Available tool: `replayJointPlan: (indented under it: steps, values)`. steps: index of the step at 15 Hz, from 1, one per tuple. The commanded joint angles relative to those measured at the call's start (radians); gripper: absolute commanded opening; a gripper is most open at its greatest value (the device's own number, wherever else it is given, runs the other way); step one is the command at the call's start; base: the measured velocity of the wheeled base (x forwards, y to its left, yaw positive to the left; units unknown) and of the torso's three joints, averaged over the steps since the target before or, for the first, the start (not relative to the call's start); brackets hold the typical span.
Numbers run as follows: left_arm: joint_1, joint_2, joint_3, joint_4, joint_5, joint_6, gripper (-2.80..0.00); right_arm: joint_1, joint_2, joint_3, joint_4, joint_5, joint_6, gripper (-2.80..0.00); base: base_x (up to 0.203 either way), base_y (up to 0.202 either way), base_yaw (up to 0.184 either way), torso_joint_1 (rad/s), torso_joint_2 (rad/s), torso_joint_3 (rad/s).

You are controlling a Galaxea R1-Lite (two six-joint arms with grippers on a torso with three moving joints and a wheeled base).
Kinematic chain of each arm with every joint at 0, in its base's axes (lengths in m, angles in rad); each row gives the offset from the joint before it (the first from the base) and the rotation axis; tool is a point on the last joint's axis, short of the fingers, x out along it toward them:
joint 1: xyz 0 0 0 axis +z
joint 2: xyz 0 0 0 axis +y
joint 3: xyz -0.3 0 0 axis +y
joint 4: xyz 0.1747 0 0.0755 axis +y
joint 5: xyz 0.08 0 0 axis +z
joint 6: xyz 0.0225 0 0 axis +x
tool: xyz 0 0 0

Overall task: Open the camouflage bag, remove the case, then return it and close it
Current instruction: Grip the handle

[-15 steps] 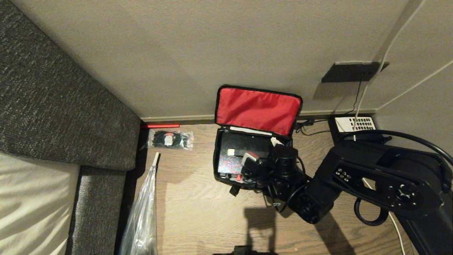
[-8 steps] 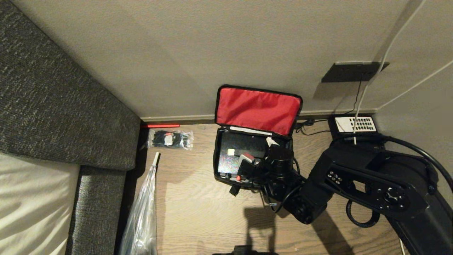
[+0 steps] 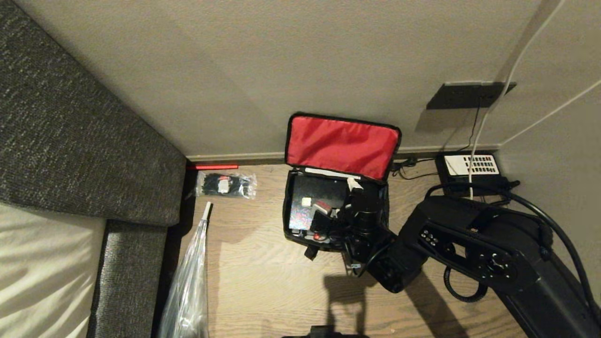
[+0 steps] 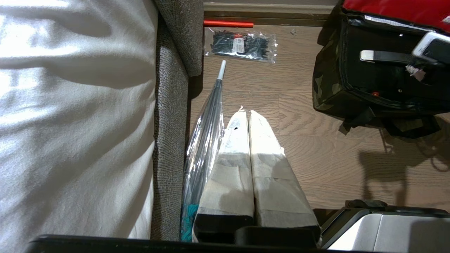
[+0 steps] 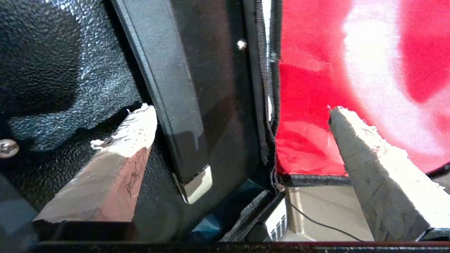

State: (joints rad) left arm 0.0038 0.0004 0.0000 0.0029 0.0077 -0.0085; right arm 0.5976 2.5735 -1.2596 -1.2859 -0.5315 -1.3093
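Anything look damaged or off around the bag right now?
Yes: the white padding on the right gripper's fingers is frayed and ragged at the tips, as seen in the right wrist view. The camouflage bag sits open with the case inside; nothing spilled.

**Cloth, pebbled plastic and wood grain**

The bag (image 3: pixel 335 188) is camouflage cloth, its lid lined in matt red fabric. Inside, the case (image 5: pixel 52 63) shows a pebbled black shell with a glossy smooth handle ending in shiny metal. Rough, fraying white tape wraps the fingers (image 5: pixel 369 158). The floor (image 3: pixel 263 277) is matt grained wood.
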Motion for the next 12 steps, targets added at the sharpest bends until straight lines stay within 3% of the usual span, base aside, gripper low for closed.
replayJointPlan:
  steps: [1, 5, 12]
  values:
    - [0.001, -0.002, 0.003, 0.000, 0.000, -0.001, -2.80, -0.003, 0.028, -0.009, -0.025, -0.004, -0.035, 0.00, 0.000, 0.000, 0.000, 0.000, 0.00, 0.000]
    - [0.001, -0.002, 0.003, 0.000, 0.000, -0.001, -2.80, -0.014, 0.055, -0.045, -0.032, 0.001, -0.039, 0.00, 0.000, 0.000, 0.000, 0.000, 0.00, 0.000]
    - [0.001, -0.002, 0.003, 0.000, 0.000, -0.001, -2.80, -0.029, 0.091, -0.135, -0.099, -0.006, -0.125, 0.00, 0.000, 0.000, 0.000, 0.000, 0.00, 0.000]
